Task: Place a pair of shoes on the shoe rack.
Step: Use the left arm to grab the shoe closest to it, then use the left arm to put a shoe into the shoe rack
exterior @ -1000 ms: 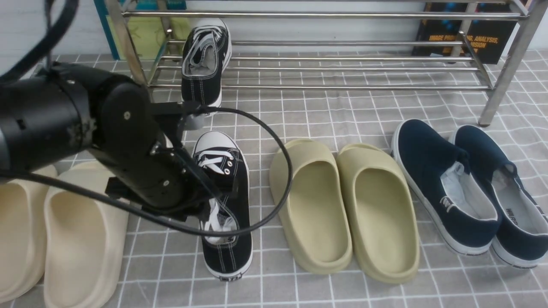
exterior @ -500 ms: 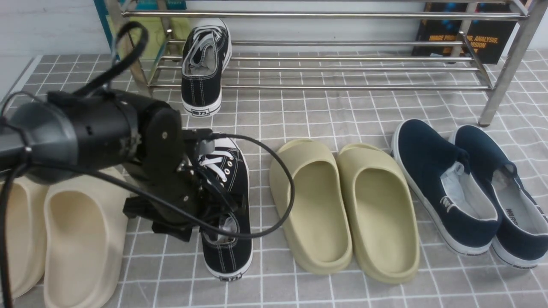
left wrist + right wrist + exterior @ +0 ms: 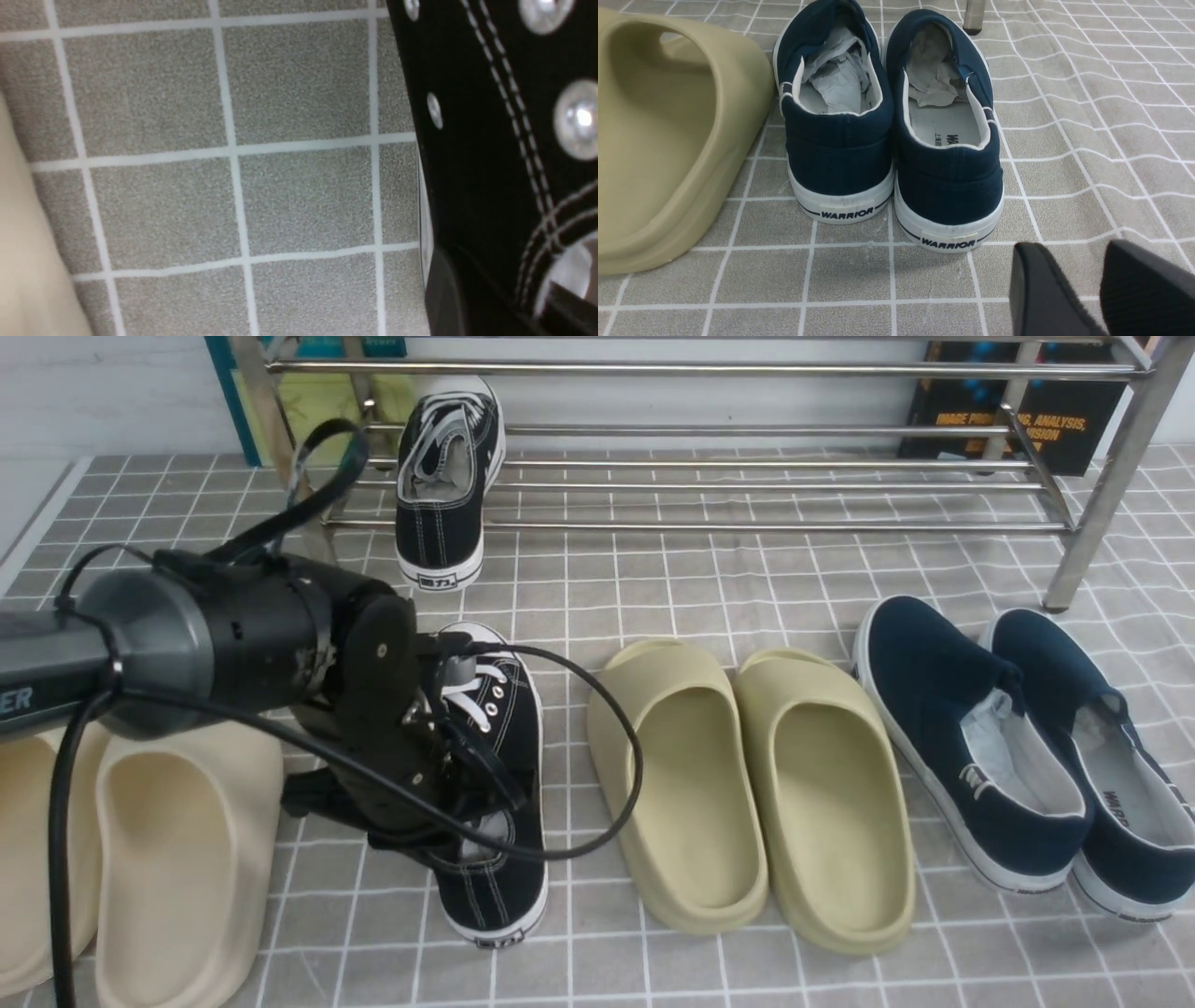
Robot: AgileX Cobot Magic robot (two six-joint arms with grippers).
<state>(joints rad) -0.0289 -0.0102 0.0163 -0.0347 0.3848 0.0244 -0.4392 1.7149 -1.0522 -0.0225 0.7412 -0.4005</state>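
Black and closed, the left tool [image 3: 464,795] pinches the side wall of one black canvas sneaker [image 3: 512,737]. That sneaker lies on the checked cloth [image 3: 672,588] in front of the shoe rack [image 3: 709,476], toe towards it. The second sneaker [image 3: 446,485] rests on the rack's lower bars near its left end, heel sticking out past the front bar. The right tool [image 3: 1083,266], jaws apart and empty, hovers further from the rack, on the heel side of the navy slip-ons [image 3: 887,140].
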